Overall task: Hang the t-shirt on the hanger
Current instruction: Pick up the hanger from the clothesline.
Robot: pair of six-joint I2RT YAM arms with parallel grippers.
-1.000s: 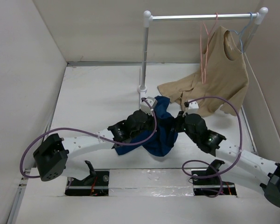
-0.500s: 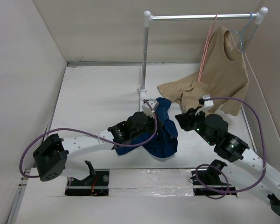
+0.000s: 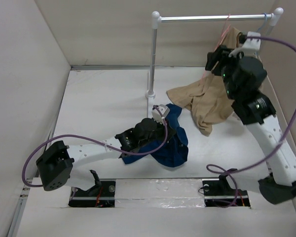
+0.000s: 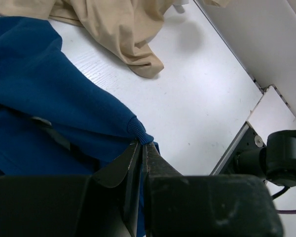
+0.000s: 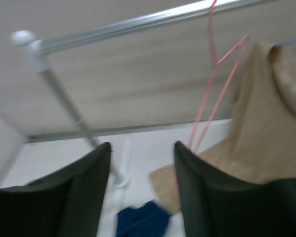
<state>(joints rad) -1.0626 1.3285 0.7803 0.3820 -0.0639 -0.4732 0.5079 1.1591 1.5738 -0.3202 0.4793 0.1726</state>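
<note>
The t-shirt (image 3: 173, 144), navy blue, lies in a crumpled heap on the white table (image 3: 103, 98), in the middle between the two arms and a little nearer than the foot of the pole (image 3: 153, 54). The left arm reaches over it from the left, and part of the cloth is hidden under the arm.

In the left wrist view the left gripper (image 4: 143, 146) is closed. Its two fingers meet on a ribbed edge of the t-shirt and pinch it, low above the table. The rest of the blue cloth spreads to the left of the fingers.

The hanger (image 5: 217, 64) is thin pink wire. It hangs by its hook on the silver rail (image 3: 212, 19), at the far right, well apart from the t-shirt. It hangs tilted, with its lower part swung to the left.

The right gripper (image 5: 142, 146) is high up at the far right, just below the rail and close to the hanger. Its fingers stand clearly apart and there is nothing between them. From above it overlaps the pink wire, and I cannot tell whether it touches it.

A tan t-shirt (image 3: 207, 106) hangs just right of the pink hanger on a light blue hanger (image 3: 263, 19). Its lower part is draped on the table, and one corner lies just beside the far right edge of the navy cloth.
</note>
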